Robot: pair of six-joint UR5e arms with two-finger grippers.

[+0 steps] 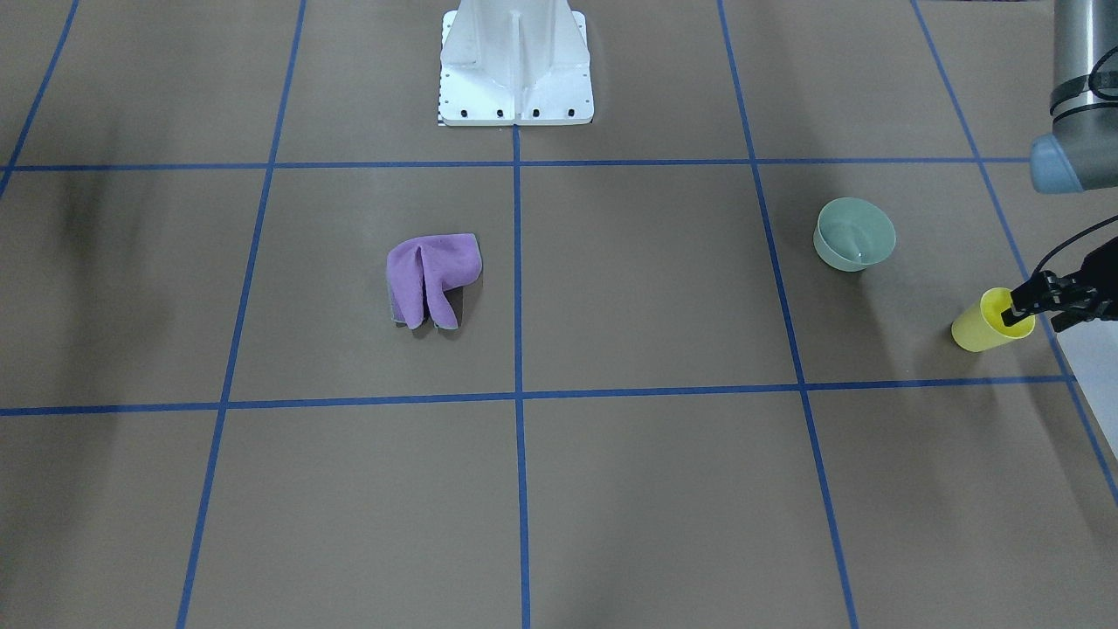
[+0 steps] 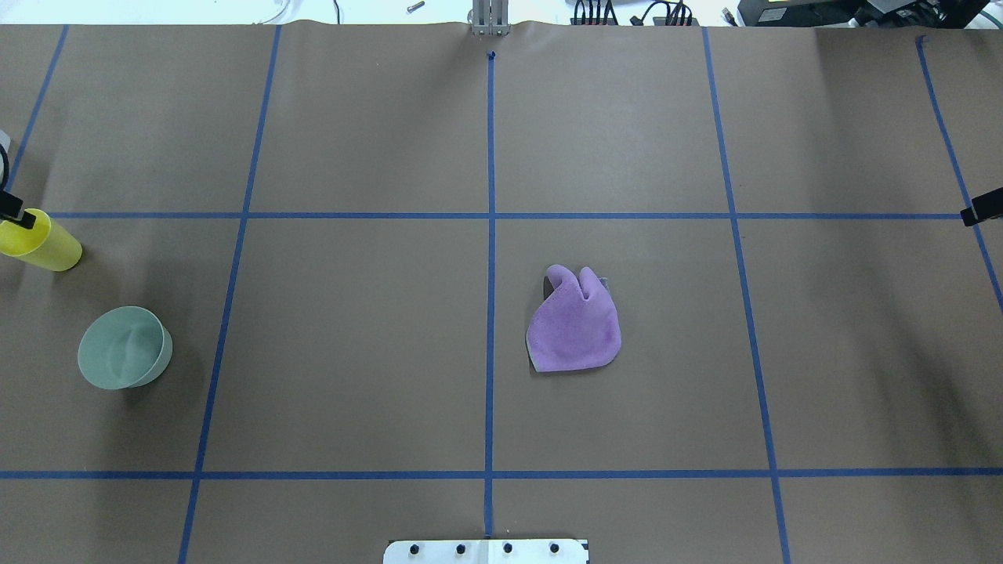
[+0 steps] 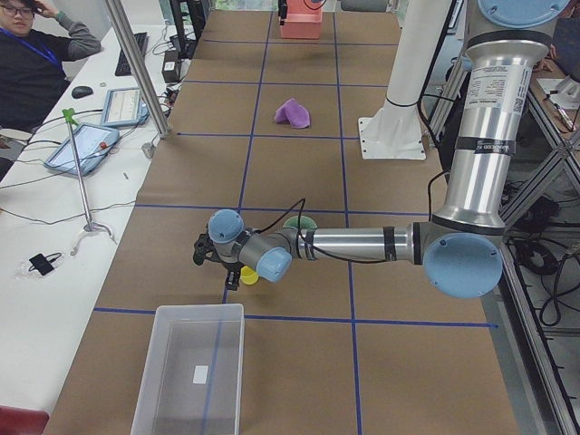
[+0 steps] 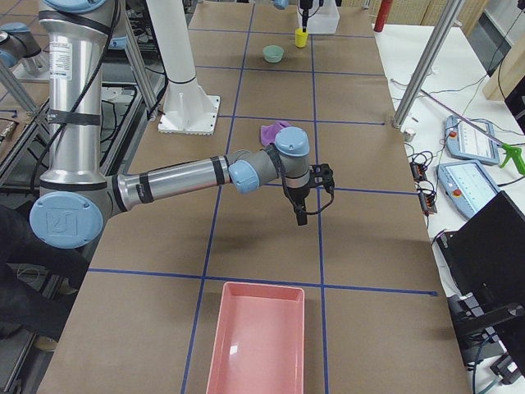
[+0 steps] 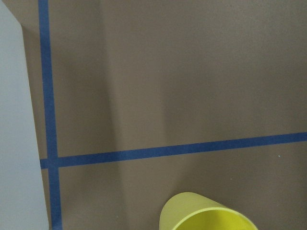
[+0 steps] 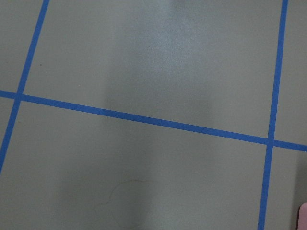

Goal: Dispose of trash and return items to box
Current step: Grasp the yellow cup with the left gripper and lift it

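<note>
pinching tilted yellow cup (image 1: pixel 980 329) rim, left jaws, green bowl (image 1: pixel 854 234) nearby

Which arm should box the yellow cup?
Left. The left hand grips the yellow cup by the rim, and the box sits close by. The right hand hangs far off, by the pink tray.

You're working in a robotics lab: the table (image 2: pixel 353 352) is papered brown and gridded with blue tape (image 2: pixel 490 235) around the white robot base (image 1: pixel 515 79). Across from that base, a bench (image 3: pixel 36 236) holds teach pendants (image 3: pixel 80 149) and cables, with a seated person (image 3: pixel 36 63).
</note>
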